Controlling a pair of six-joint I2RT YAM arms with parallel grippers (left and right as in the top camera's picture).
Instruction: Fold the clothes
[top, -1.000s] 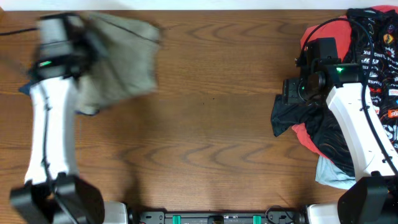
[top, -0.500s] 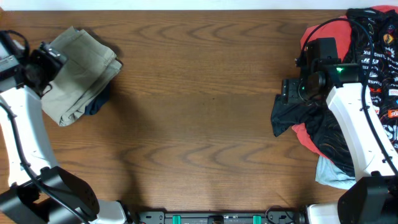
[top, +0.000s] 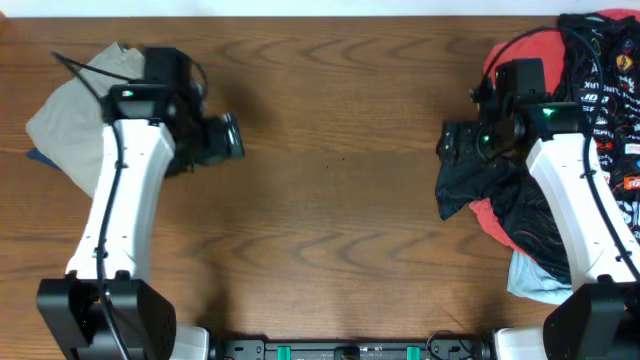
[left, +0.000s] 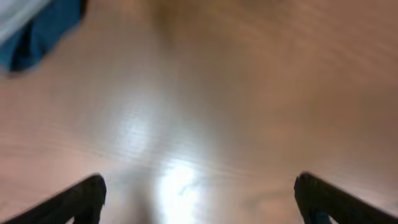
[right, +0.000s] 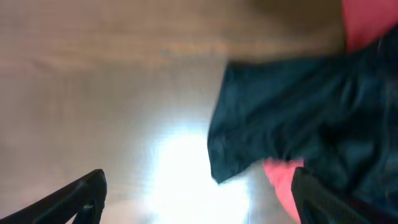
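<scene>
Left tool (top: 228, 138) has swung off the khaki garment (top: 65, 125) — spread, empty; right tool (top: 447, 140) spread above black cloth (top: 480, 185).

Overhead straight down over whole table (top: 330, 200); wrist views close, facing tabletop; right shares black garment (top: 470, 188)

The worktop (top: 330, 200) is warm brown wood with darker curving grain, and it shines pale where light glares off it in both wrist views. At its left lies a khaki-beige garment (top: 65, 125) with a deep blue cloth (left: 43, 37) showing at its edge. At the right, the pile mixes a red garment (top: 520, 48), a plain black garment (top: 480, 185), a black top (top: 610, 95) printed with white lettering and small red marks, and a pale blue piece (top: 535, 282). The left arm (top: 120, 200) and right arm (top: 575, 190) are white with black joints, each with a small green light.
</scene>
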